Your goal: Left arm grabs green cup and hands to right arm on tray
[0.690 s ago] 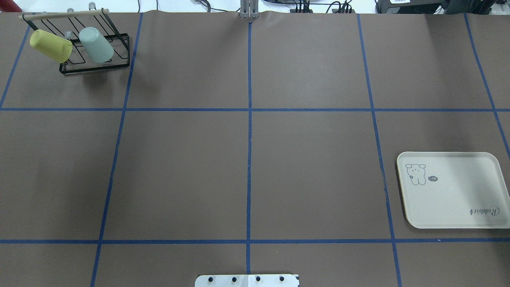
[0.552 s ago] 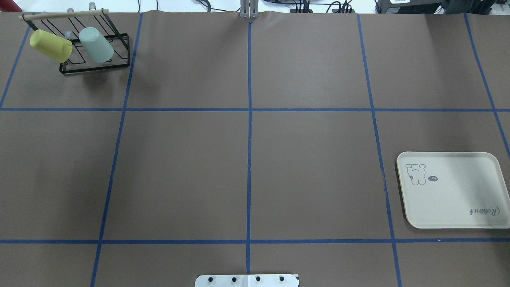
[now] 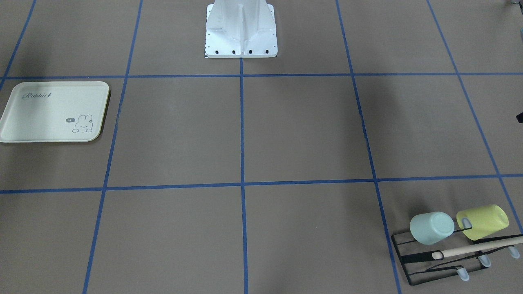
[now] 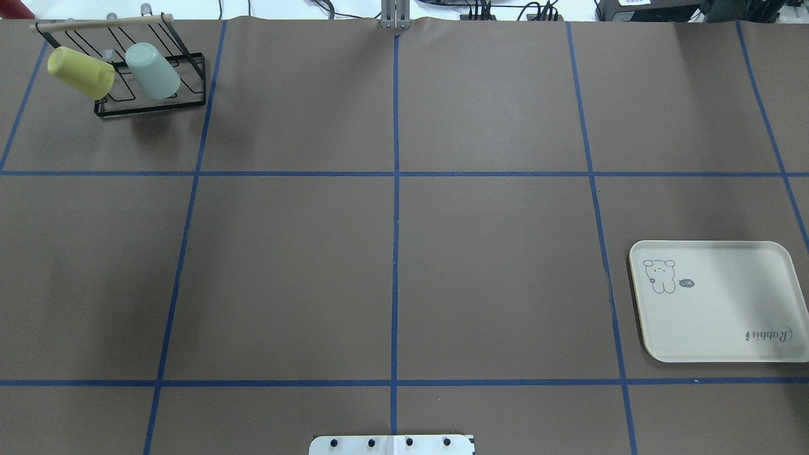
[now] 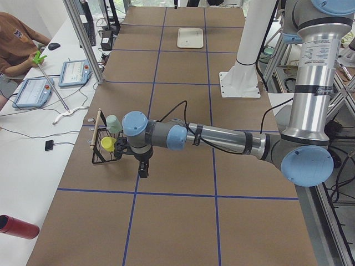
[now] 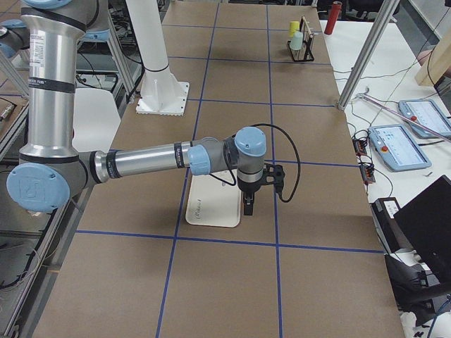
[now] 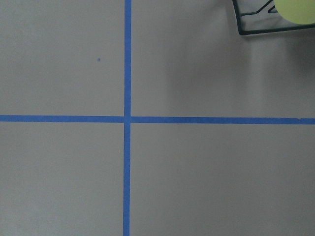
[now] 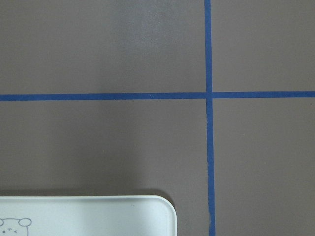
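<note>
Green cup (image 4: 152, 71) is lying tipped on the black wire rack (image 4: 152, 109), at the far left corner of the table (image 4: 392, 253) in the overhead view. The yellow cup (image 4: 81, 72) is leaning just beside it on the same rack. Nothing is touching either cup.

The left arm (image 5: 222, 137) is reaching out low over the table. The left gripper (image 5: 143, 172) is pointing down near the rack's side, apart from the cups. It is showing only in the side view, small and dark, so I cannot tell whether the fingers are spread or pressed together. The left wrist view is catching just a rack corner and a slice of the yellow cup, both cut off at the top right.

The right arm (image 6: 148, 163) is stretching across the tray (image 4: 720, 303), hiding part of it in the side view. The right gripper (image 6: 247, 207) is hanging over the tray's edge, and again I cannot tell how its fingers are standing. The right wrist view is showing one tray corner, with the rabbit drawing cut off at the bottom.
</note>
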Available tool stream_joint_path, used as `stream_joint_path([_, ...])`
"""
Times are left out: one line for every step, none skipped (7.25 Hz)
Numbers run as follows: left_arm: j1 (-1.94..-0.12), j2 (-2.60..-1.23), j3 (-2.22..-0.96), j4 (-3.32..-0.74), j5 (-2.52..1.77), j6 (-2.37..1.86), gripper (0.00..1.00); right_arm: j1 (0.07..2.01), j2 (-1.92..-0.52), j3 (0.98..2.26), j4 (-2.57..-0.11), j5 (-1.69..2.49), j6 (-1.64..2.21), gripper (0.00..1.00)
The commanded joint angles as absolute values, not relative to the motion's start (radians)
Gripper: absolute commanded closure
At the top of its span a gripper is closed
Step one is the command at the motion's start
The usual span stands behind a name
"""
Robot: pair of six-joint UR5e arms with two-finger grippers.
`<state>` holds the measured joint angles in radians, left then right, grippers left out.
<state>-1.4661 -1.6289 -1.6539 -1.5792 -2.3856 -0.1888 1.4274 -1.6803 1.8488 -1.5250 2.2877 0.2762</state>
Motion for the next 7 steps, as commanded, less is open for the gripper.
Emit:
stream_joint_path([-1.463, -1.634, -1.657, -1.58, -2.39, -0.196, 0.0, 1.427, -1.678, 1.845, -1.522, 2.286, 0.276, 0.0])
stream_joint_path([-1.462, -1.646, -1.66, -1.582, -2.39, -0.234, 0.0, 1.425, -1.672, 1.844, -1.523, 2.286, 0.278, 0.0])
stream_joint_path([-1.457, -1.655, -1.663, -1.597, -2.391, -0.262, 0.0, 1.425, -1.671, 1.839, -1.522, 2.286, 0.278, 0.0])
stream_joint_path([-1.456, -1.676, -1.664, -1.604, -2.398, -0.265, 0.01, 1.425, -1.672, 1.835, -1.522, 2.284, 0.275, 0.0])
stream_joint_path([-1.453, -1.686, -1.66, -1.609, -2.402, -0.265, 0.0, 1.427, -1.677, 1.838, -1.52, 2.284, 0.276, 0.0])
stream_joint_path([-1.45, -1.687, -1.657, -1.611, -2.405, -0.264, 0.0, 1.425, -1.677, 1.835, -1.52, 2.281, 0.267, 0.0])
stream_joint_path([-1.445, -1.704, -1.658, -1.605, -2.404, -0.267, 0.0, 1.425, -1.677, 1.835, -1.52, 2.284, 0.27, 0.0])
